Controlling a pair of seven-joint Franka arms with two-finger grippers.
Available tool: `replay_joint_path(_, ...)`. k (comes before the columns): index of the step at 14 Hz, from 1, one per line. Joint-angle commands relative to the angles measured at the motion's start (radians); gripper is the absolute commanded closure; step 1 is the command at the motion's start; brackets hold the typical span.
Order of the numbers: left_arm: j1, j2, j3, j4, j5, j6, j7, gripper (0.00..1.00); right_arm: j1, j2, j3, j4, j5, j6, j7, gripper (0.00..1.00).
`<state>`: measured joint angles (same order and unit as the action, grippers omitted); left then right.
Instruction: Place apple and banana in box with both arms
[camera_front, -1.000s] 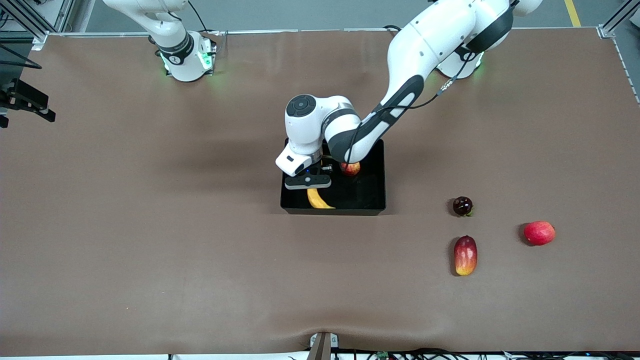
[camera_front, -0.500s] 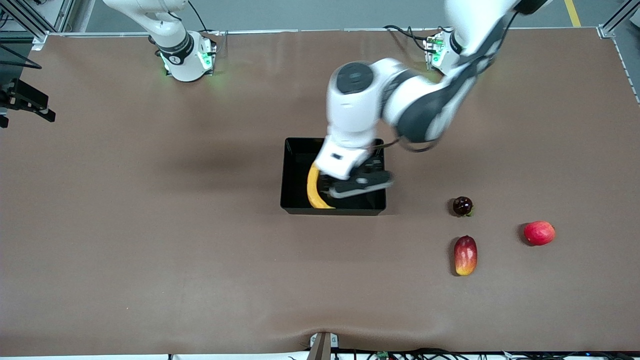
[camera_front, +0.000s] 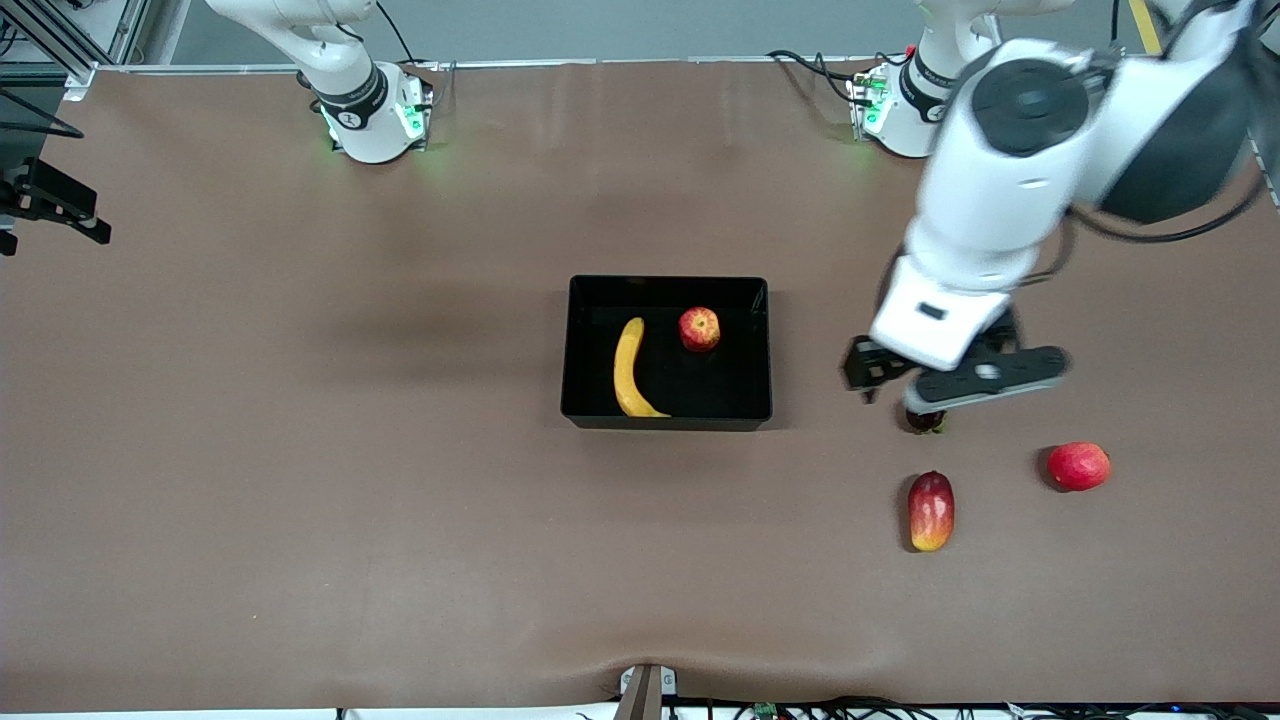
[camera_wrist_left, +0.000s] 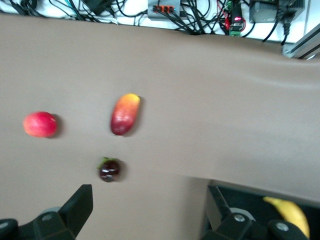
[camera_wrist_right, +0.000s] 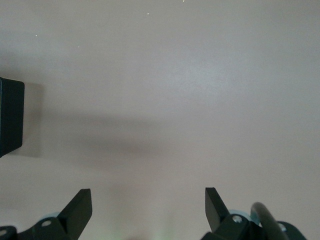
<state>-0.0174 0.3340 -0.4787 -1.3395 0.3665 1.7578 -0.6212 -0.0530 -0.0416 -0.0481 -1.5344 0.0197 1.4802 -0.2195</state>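
Brown cloth; glossy box (camera_front: 590, 345) w/ curved banana (camera_front: 628, 367), round apple (camera_front: 699, 328).

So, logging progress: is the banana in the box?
In. The banana lies flat inside the box, beside the apple.

No text, label, brand, number or sign can be read in any of the views. The robot bases, the grippers and the fruit carry no legible markings, and the electronics seen at the edge of the surface in the left wrist view show no readable lettering.
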Motion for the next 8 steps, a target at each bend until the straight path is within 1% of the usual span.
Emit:
replay_joint_path(1, 0.069, -0.085, -0.008, -0.041, -0.056, -0.079, 0.138, 0.0, 0.002, 0.008, -0.004, 0.014, 0.014, -0.011, 0.011, 0.0)
replay_joint_path(5, 0.146, -0.167, -0.009, -0.055, -0.069, -0.198, 0.309, 0.0, 0.002, 0.006, -0.004, 0.014, 0.014, -0.011, 0.011, 0.0)
replay_joint_path(6, 0.168, -0.214, 0.001, -0.078, -0.117, -0.205, 0.361, 0.0, 0.002, 0.008, -0.004, 0.014, 0.014, -0.011, 0.011, 0.0)
replay_joint_path(7, 0.151, -0.266, 0.052, -0.119, -0.157, -0.205, 0.404, 0.0, 0.002, 0.006, -0.004, 0.014, 0.014, -0.011, 0.011, 0.0)
replay_joint_path(8, 0.092, -0.314, 0.137, -0.16, -0.178, -0.207, 0.423, 0.0, 0.002, 0.006, -0.004, 0.014, 0.014, -0.011, 0.011, 0.0)
